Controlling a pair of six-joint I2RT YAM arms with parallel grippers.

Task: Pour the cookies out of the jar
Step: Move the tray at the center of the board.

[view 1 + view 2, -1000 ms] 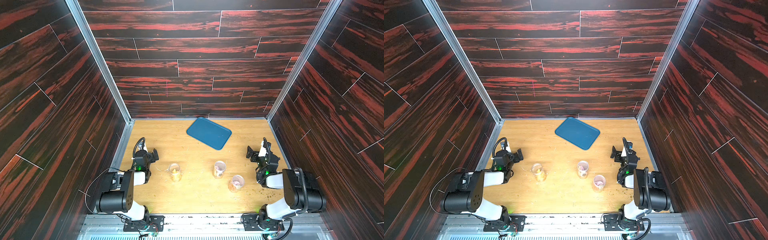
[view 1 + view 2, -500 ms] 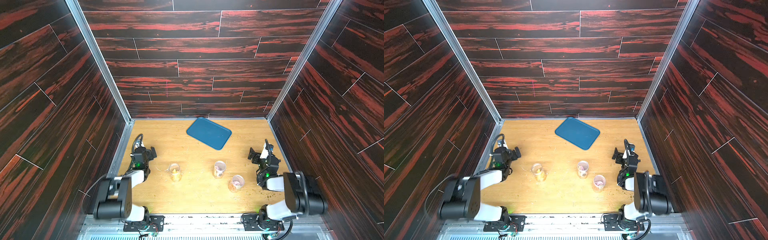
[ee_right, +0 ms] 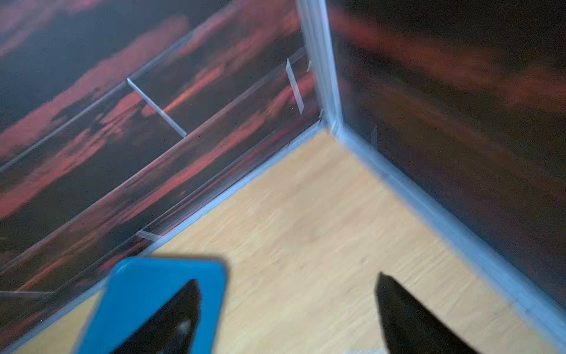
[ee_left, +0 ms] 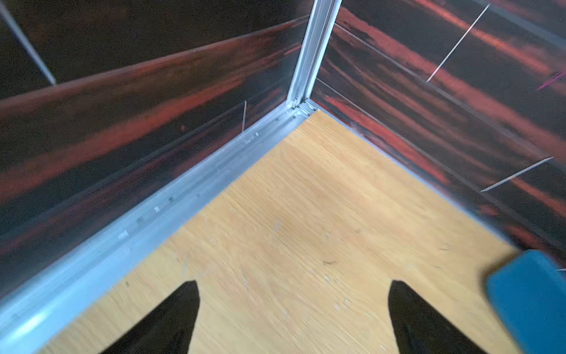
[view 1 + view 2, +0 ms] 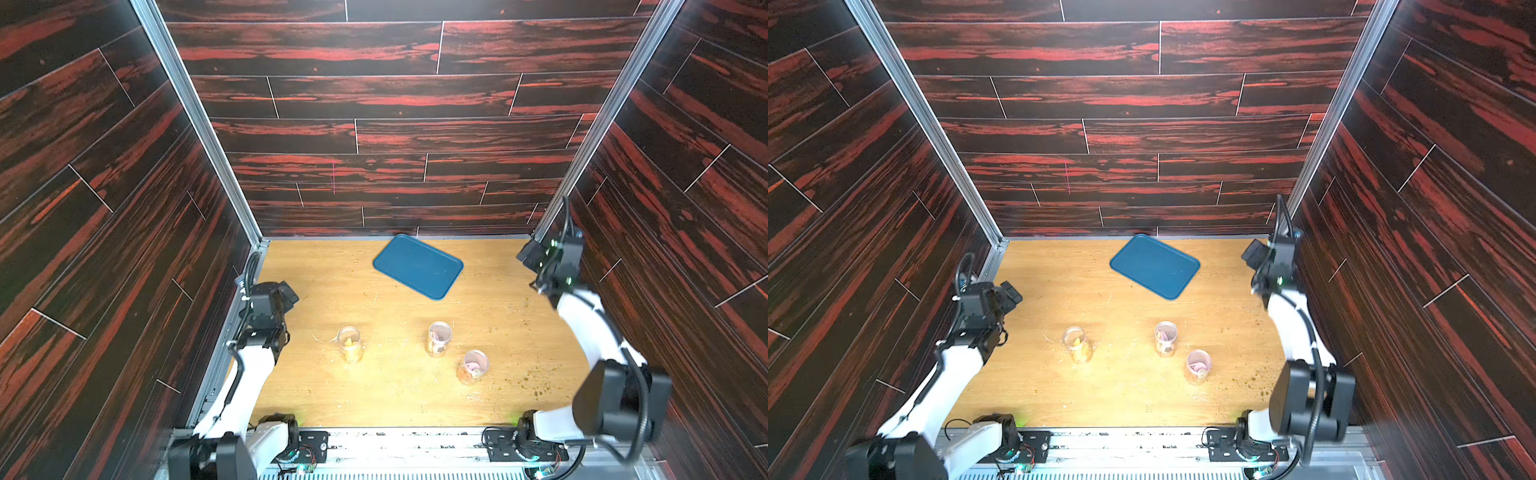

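Both arms stand higher than a second ago?
Yes. Left gripper (image 4: 293,283) is spread wide and empty, over bare table (image 5: 395,399) beside the left wall rail.
Cookies (image 5: 351,352)?
Unmoved, in three upright jars (image 5: 439,332) mid-table, open wood all round. Blue tray (image 5: 417,266) lies beyond, near the back wall. Right gripper (image 3: 288,277) is parted too, empty, toward the far right corner.

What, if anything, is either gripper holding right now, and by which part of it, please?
Nothing is held. The left gripper and the right gripper are both open, with nothing between their jaws.
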